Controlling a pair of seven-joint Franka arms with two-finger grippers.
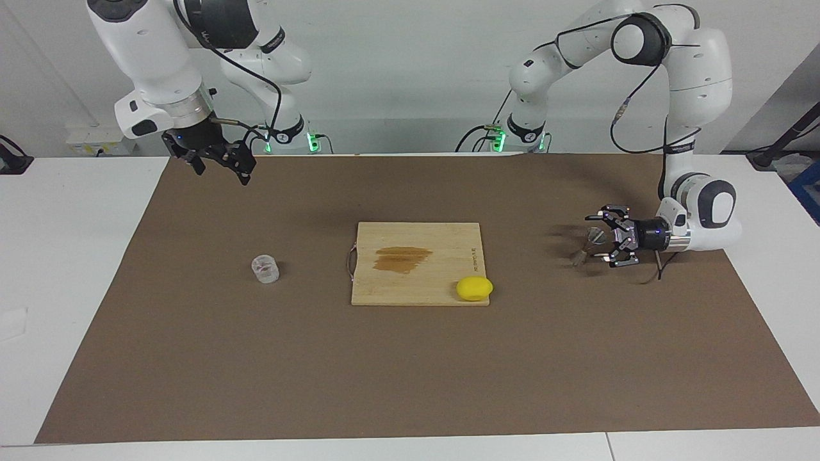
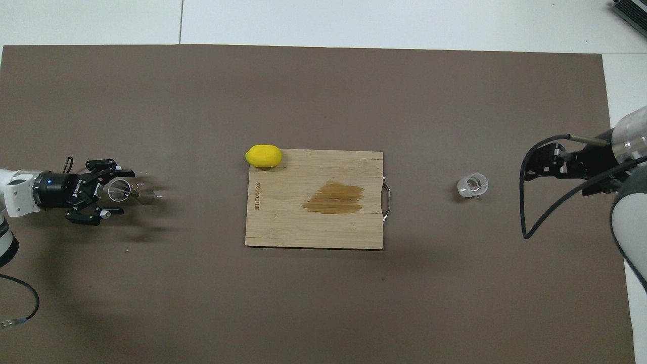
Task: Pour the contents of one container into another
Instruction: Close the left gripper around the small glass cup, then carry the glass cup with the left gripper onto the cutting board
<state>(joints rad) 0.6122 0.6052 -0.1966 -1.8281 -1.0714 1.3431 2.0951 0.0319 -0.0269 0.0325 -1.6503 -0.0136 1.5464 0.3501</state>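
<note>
The clear cup (image 1: 264,269) (image 2: 472,185) stands on the brown mat toward the right arm's end of the table. The silvery hourglass jigger (image 1: 586,247) (image 2: 132,192) stands upright toward the left arm's end. My left gripper (image 1: 599,238) (image 2: 117,193) lies low and level, open, with one finger on each side of the jigger's top and a gap showing on both sides. My right gripper (image 1: 221,168) (image 2: 536,164) hangs open in the air over the mat, between the cup and the right arm's end of the table, holding nothing.
A wooden cutting board (image 1: 416,288) (image 2: 313,232) with a dark stain lies mid-table between cup and jigger. A yellow lemon (image 1: 474,288) (image 2: 263,155) sits at the board's corner farther from the robots, on the left arm's side. White table surrounds the brown mat (image 1: 410,371).
</note>
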